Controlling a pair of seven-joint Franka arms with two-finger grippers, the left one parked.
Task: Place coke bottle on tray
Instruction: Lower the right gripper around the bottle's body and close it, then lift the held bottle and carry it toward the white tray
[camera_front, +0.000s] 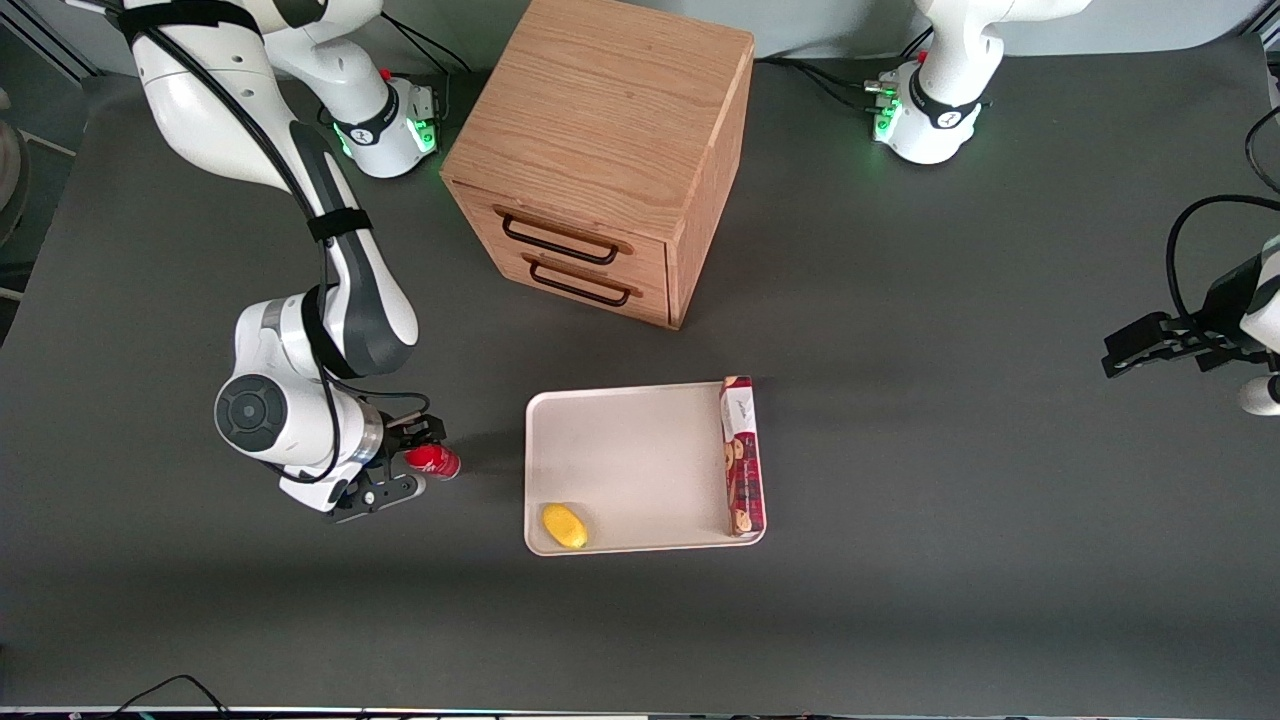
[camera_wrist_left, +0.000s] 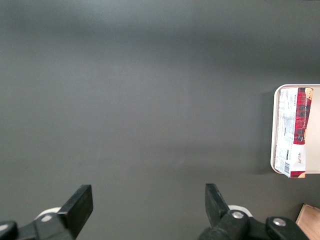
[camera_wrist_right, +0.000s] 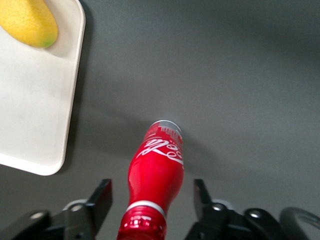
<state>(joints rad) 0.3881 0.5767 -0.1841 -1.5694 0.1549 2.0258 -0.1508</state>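
Dark table (camera_front: 900, 450); gripper (camera_wrist_right: 152, 200) astride coke bottle (camera_wrist_right: 155, 175)

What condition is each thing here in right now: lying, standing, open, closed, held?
coke bottle: standing on the table between the fingers, outside the tray.
end effector: open, fingers either side of the bottle, not gripping.
tray: flat on the table, without the bottle.
lemon: resting in a tray corner.
cookie box: lying along the tray's edge.
drawer cabinet: both drawers closed.
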